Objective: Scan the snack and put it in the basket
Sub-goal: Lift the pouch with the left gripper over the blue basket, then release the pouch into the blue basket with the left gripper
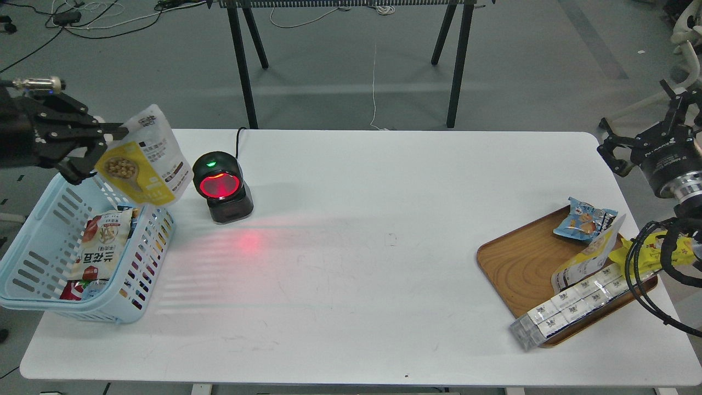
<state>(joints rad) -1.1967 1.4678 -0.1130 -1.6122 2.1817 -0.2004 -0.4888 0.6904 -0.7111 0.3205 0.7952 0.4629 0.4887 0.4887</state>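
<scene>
Left pincer point(104, 144) at the far left, above the back corner of the basket point(33, 258), closed on the left edge of the snack point(143, 159). Snack held in the air, tilted, printed face toward the camera, lower corner hanging over the basket's right rim, just left of the scanner point(222, 186). Not touching the scanner, not yet down in the basket.

Scanner upright on the tabletop point(351, 263), round window glowing red, small green light on top, a red patch of light thrown on the white surface in front of it. Black cable running from its back off the far edge.

Basket at the left edge of the tabletop, partly overhanging it, already holding a tall white packet point(101, 241) with orange and dark print, leaning against the right wall, with something red beneath it.

Right pincer point(617, 148) at the far right edge, off beyond the tabletop, above and behind the wooden tray point(521, 263). Seen dark and partly end-on; cannot tell how far open, nothing visibly held.

Tray near the right front corner, carrying a blue crinkly packet point(584, 220) at the back, a yellow and white pouch point(589, 255) lying tilted in the middle, a bright yellow packet point(650, 249) at the right partly behind cables, and a row of small white boxes point(576, 307) along the front rim, overhanging it.
</scene>
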